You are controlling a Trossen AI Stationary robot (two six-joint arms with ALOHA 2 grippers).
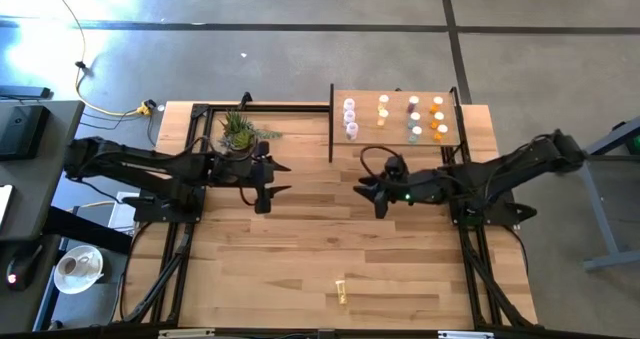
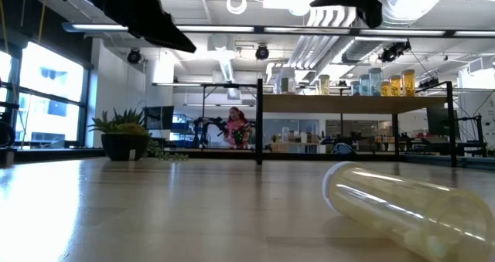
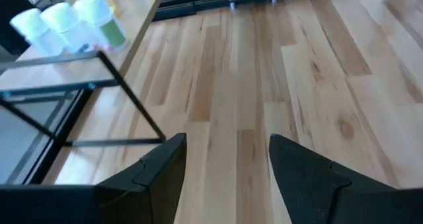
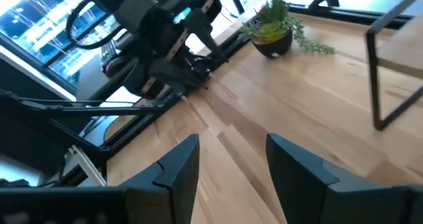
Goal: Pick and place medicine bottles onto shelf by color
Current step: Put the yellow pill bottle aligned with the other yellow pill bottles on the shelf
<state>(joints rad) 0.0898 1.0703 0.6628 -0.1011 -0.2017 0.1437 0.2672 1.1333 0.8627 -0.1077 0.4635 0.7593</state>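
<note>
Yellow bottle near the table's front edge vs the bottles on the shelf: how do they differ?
The yellow bottle lies on its side; the shelf bottles stand upright. It sits alone on the tabletop; they are grouped in columns on the raised shelf. Both are small cylindrical bottles.

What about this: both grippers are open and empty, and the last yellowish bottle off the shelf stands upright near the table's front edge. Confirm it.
Not quite. The yellowish bottle lies on its side, as the low view shows. The left gripper and right gripper are open and empty, and the bottle is off the shelf.

Lying yellow bottle [image 2: 410, 208] cut off by low view's right edge
</note>
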